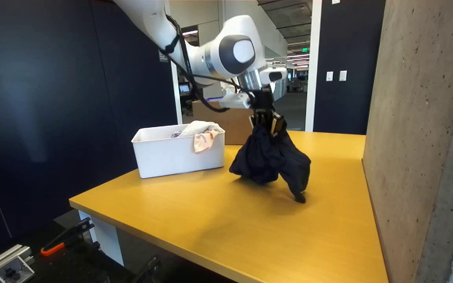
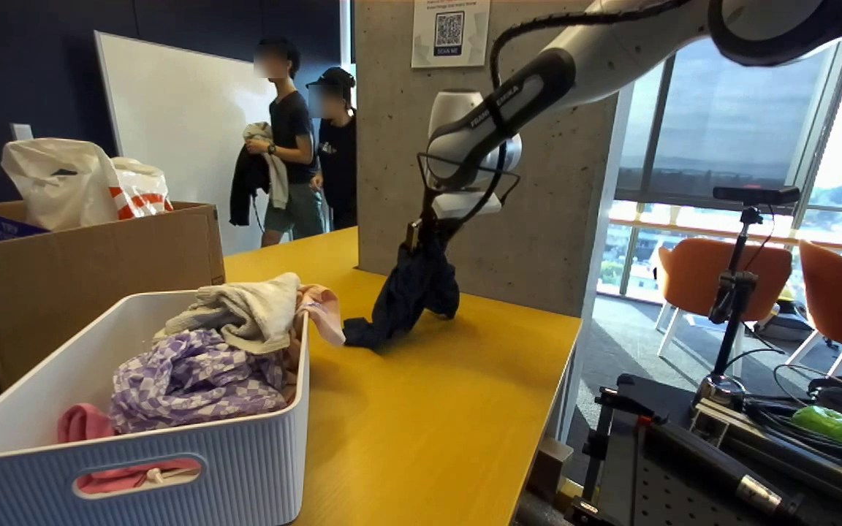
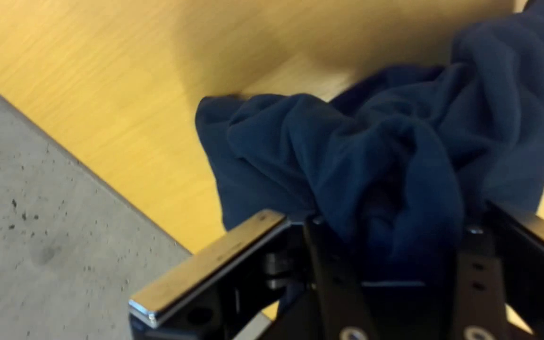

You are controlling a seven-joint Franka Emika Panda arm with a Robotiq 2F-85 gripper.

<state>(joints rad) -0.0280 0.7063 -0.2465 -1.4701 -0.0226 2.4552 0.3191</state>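
Gripper: clamped on dark cloth
Grasp: done; release not yet
White bin: nine o'clock from dark cloth in an exterior view; cloths inside

The dark cloth looks matt, the wood-look tabletop smooth, the ribbed bin plastic, the pillar rough concrete.

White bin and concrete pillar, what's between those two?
A dark navy cloth, bunched in the jaws and hanging over the yellow table, is between the white bin and the concrete pillar; it shows in both exterior views.
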